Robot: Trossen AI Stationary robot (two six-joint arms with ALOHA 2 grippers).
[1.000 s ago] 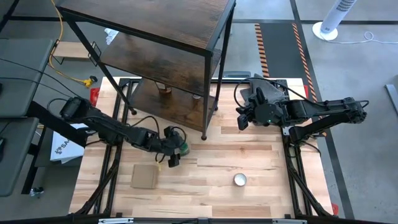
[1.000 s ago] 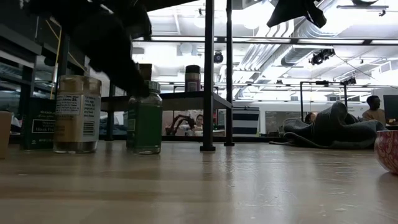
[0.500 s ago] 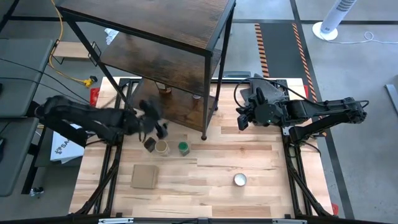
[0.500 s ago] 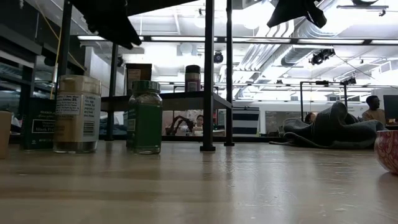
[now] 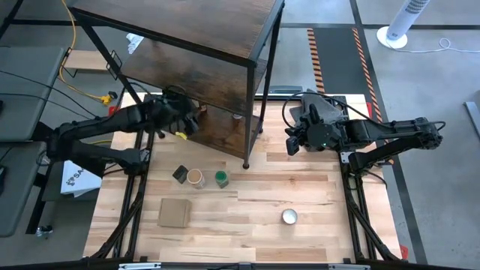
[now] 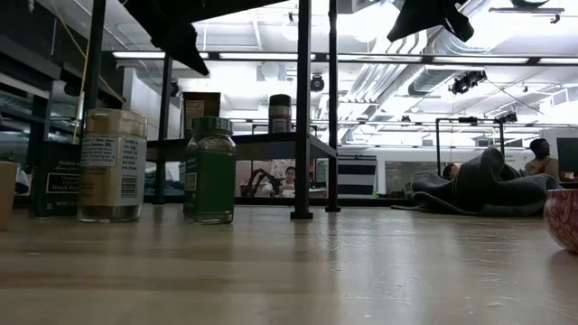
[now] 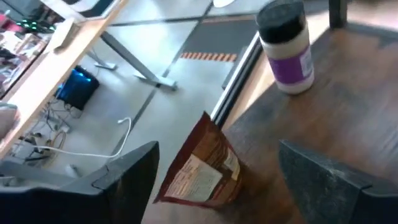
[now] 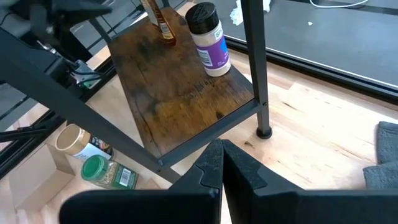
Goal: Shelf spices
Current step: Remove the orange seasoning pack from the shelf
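At the left side of the shelf point(image 5: 202, 71), the left tool point(image 5: 184, 124) is reaching in over a brown board, and its two fingers are spread wide with nothing between them. In the left wrist view the brown-orange pouch point(image 7: 202, 168) stands on this board just in front of the spread fingers, in line with the gap between them but not touching them, and the dark-capped jar with purple-white label point(image 7: 286, 46) stands upright farther back on the same board. The right wrist view shows the same jar point(image 8: 209, 38) and the pouch point(image 8: 158, 18) near each other on the board. On the counter point(image 5: 300, 195), in front of the shelf, three spices stand in a short row: the small dark tin point(image 5: 180, 174), the tan-lidded jar point(image 5: 196, 178) just beside it, and the green-lidded jar point(image 5: 221, 178) a little apart. All three are well apart from the left tool. In the low view the tan-lidded jar point(image 6: 111, 165) and the green-lidded jar point(image 6: 210, 169) are upright. A brown cardboard box point(image 5: 174, 212) and a small round bowl with a red-patterned side also stand on the counter. The right tool point(image 5: 291, 144) waits at the right of the shelf, above the counter, with its fingers pressed together and holding nothing.
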